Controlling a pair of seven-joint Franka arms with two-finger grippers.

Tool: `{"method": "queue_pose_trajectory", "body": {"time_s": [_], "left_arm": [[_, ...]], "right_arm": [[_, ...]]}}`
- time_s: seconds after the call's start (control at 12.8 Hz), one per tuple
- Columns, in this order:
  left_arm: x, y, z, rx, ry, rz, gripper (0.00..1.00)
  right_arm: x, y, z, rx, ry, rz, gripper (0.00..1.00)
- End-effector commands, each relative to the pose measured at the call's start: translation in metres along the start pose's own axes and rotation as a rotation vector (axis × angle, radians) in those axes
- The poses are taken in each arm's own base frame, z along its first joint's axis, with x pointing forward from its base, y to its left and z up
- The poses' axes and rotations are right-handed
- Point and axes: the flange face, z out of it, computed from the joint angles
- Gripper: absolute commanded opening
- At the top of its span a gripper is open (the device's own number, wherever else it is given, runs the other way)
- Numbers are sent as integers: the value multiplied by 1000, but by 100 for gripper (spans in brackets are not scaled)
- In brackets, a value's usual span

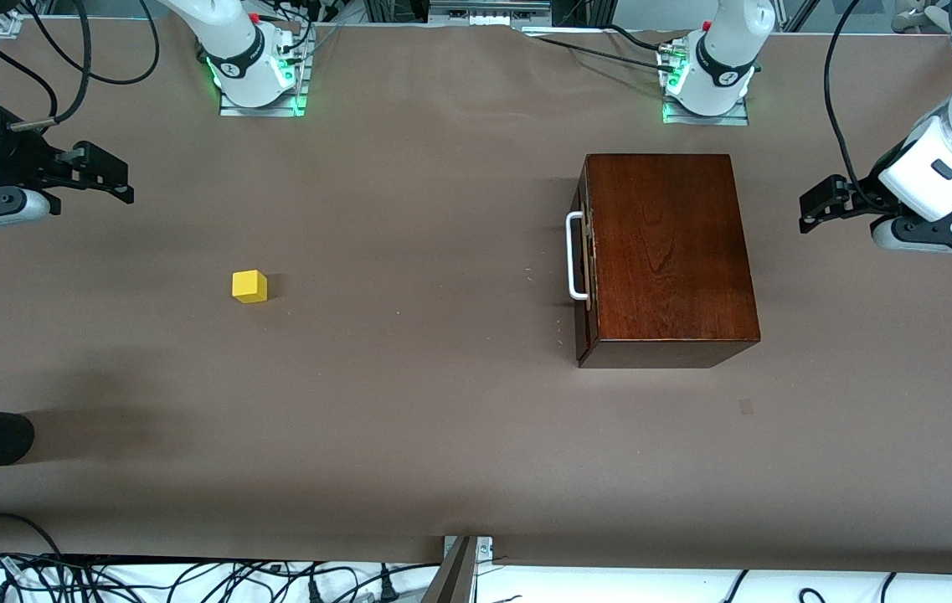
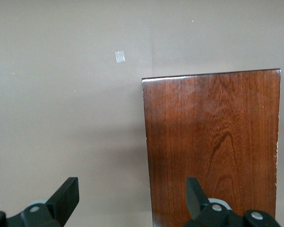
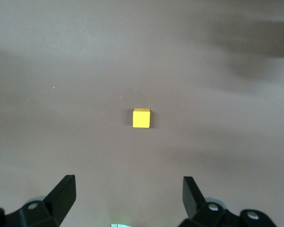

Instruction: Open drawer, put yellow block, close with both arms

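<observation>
I've got the right gripper (image 1: 120, 180) spread wide, hanging over bare table (image 1: 409, 435) at its arm's end; yellow block (image 1: 249, 286) sits alone with room all round; drawer (image 1: 588, 251) shut flush in its wooden box (image 1: 668, 251); left gripper (image 1: 815, 209) wide apart above the box's edge
</observation>
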Motion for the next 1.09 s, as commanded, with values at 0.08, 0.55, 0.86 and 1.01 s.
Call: {"method": "queue_pose_trajectory", "body": {"time_s": [0.08, 0.55, 0.86, 1.01], "left_arm": [[-2, 23, -11, 11, -28, 1, 100], [0, 123, 10, 5, -52, 160, 100], [18, 212, 57, -27, -46, 82, 100], [13, 264, 83, 1, -45, 72, 100]], "right_arm": [[-1, -1, -7, 13, -2, 15, 100], [-1, -2, -8, 13, -1, 15, 100], [-1, -2, -8, 12, -1, 15, 100], [-1, -2, -8, 12, 1, 14, 100]]}}
